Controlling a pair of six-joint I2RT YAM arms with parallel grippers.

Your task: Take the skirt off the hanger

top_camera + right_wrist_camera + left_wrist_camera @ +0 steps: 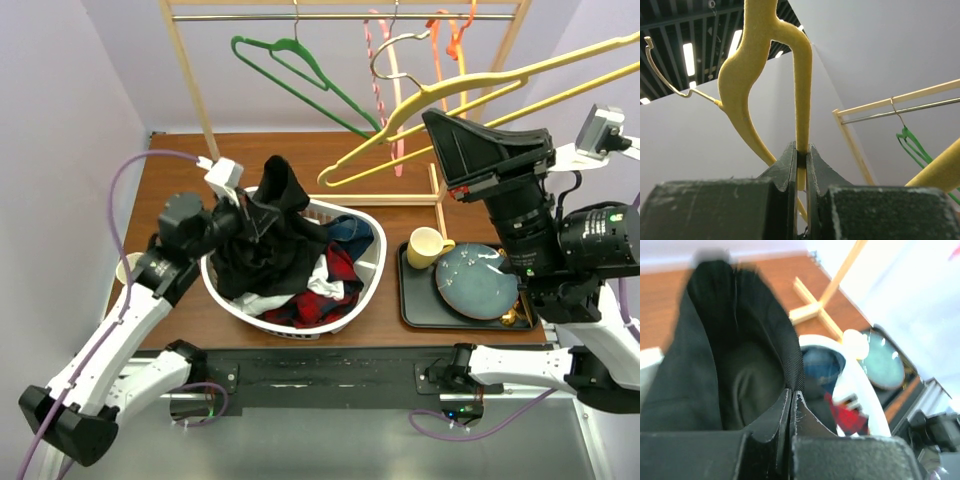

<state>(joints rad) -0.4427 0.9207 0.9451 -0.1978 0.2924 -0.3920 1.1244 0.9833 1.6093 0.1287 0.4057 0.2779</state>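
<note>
Setting: a brown wooden table (180, 170) set against pale lavender walls, with a wooden clothes rack (190, 80) standing at its far edge, along the top of the overhead frame.
Rack: a green hanger (300, 75) hangs on it at upper centre-left; pink (378, 70) and orange (450, 35) hangers hang to the right of it.
Basket: a white laundry basket (378, 245) sits centre-left on the table. It is filled with clothes, among them a red plaid piece (335, 275) and a blue one (350, 232).
Black skirt: the black skirt (265, 230) is bunched over the left side of the basket. Its top rises in a peak above the rim and its lower folds drape onto the pile. It is well apart from the yellow hanger and not on it. In the left wrist view the skirt (715, 350) fills the left half of the frame.
Left gripper: the left gripper (238, 215) is at the basket's left edge, against the skirt. In its own camera the left gripper (791, 395) has its jaws together, with the skirt's edge pinched at the tips.
Yellow hanger: the yellow hanger (480, 85) is bare. It slants from centre to the upper right of the overhead frame, off the rack.
Right gripper: the right gripper (440, 125) is raised at the right of the frame. In its own camera the right gripper (801, 150) has its jaws clamped on one arm of the yellow hanger (802, 75), whose metal hook points to the upper left.
Tray: a black tray (405, 300) lies to the right of the basket. It carries a yellow mug (428, 247) and a blue plate (475, 280) side by side.
</note>
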